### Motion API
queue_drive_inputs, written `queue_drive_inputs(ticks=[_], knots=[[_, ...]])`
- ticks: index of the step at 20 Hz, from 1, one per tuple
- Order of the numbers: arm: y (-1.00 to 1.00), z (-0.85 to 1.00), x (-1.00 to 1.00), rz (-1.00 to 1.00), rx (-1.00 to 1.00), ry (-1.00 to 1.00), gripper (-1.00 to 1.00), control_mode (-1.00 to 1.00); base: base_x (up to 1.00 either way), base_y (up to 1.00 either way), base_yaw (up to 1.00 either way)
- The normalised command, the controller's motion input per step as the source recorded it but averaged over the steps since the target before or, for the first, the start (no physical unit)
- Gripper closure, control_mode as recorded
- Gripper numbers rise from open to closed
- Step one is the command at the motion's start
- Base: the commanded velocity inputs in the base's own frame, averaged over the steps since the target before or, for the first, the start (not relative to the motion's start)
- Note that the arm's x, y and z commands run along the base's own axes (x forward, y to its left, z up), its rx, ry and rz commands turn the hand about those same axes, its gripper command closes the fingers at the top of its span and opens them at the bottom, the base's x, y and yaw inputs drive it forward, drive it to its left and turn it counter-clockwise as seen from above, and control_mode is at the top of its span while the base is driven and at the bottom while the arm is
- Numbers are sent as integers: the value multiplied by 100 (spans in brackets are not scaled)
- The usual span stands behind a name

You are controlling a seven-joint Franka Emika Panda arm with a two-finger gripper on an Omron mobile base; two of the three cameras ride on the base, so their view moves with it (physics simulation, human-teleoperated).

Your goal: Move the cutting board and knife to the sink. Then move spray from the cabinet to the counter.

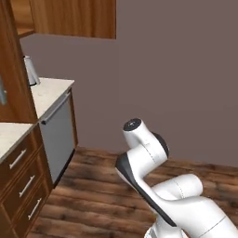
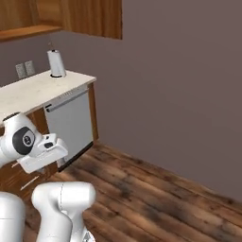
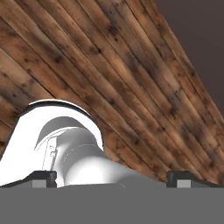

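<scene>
Although the task begins with a cutting board and a knife, neither lies on what can be seen of the counter (image 2: pixel 33 92), the beige speckled top running along the left; where they and the sink are I cannot tell from here. By judgement the wooden board will be stiff, flat and fairly heavy, best pinched across a thin edge, while the knife is light and slippery at the blade, so its handle is the place to grip. On the counter's far end stands one pale upright roll (image 2: pixel 56 63) on a base. Below it sits one grey appliance front (image 2: pixel 71 125), and nearer, on the left, one stack of three brown drawers (image 1: pixel 23 181) with short silver handles. One wall cabinet (image 2: pixel 90 16) hangs above. The gripper (image 3: pixel 112 178) points down at the plank floor (image 3: pixel 131 65), its tips spread wide apart with nothing between them.
</scene>
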Motion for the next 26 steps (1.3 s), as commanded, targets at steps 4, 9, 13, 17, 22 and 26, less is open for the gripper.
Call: queue_drive_inputs(ticks=[4, 9, 13, 17, 22, 26], knots=[[0, 0, 0, 0, 0, 0, -100, 100, 100, 0, 39], [0, 0, 0, 0, 0, 0, -100, 100, 89, 0, 42], [0, 0, 0, 0, 0, 0, -100, 100, 73, 1, 49], [0, 0, 0, 0, 0, 0, -100, 100, 76, 12, 55], [0, 0, 0, 0, 0, 0, -100, 100, 90, 7, 51], [0, 0, 0, 0, 0, 0, -100, 100, 95, 0, 40]])
